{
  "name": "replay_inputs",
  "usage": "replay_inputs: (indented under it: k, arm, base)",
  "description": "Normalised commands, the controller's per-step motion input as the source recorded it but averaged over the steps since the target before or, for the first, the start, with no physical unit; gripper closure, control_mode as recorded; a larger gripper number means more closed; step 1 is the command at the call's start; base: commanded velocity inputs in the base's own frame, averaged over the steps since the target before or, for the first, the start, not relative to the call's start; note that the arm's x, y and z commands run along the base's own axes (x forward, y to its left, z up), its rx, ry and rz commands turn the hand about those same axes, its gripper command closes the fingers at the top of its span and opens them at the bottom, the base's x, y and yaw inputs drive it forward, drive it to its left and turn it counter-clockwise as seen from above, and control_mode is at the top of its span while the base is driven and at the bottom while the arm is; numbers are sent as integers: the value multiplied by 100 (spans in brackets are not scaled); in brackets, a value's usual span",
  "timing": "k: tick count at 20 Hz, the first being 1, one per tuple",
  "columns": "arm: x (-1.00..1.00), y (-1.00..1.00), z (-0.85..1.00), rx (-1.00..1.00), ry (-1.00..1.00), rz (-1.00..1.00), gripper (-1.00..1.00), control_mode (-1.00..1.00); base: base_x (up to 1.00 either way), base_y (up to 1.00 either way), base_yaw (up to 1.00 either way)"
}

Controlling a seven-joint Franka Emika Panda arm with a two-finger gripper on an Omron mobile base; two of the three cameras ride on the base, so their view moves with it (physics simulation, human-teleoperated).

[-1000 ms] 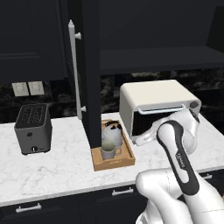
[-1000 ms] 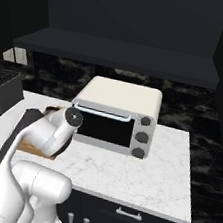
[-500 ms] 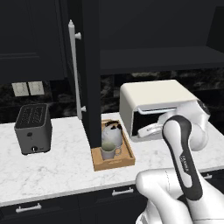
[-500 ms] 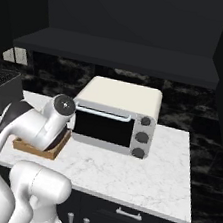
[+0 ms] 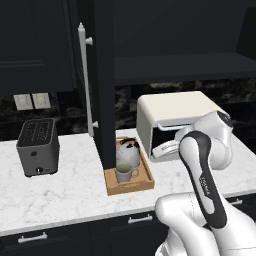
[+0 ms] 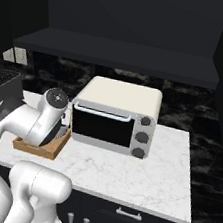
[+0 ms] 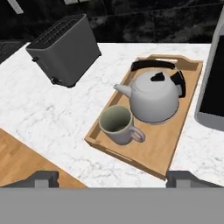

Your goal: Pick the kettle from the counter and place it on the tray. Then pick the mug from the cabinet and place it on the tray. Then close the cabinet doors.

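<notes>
With the kettle [image 7: 154,96] and mug [image 7: 118,125] sitting side by side on the tray [image 7: 183,123] upon the marble surface [image 7: 65,109], the spread, empty claw [image 7: 113,178] is hovering above, leaving the cabinet door [image 5: 102,82] standing open, awaiting closure.

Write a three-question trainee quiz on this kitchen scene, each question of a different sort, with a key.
1. True or false: the kettle and the mug both sit on the tray.
2. Which appliance stands beside the tray, on the side away from the toaster oven? A) blender B) toaster C) microwave
3. Fill in: the cabinet door above the tray stands ____.

Key: 1 true; 2 B; 3 open.
</notes>
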Motion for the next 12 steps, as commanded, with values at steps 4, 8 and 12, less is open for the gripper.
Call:
replay_inputs:
  k: [4, 8, 12]
  arm:
    - [-4, 26, 0, -6, 0, 0, 100, -100]
    - [-6, 10, 0, -6, 0, 0, 100, -100]
    - [-38, 30, -1, -7, -4, 0, 100, -100]
  base:
    - [0, 0, 0]
    - [0, 0, 0]
    - [0, 0, 0]
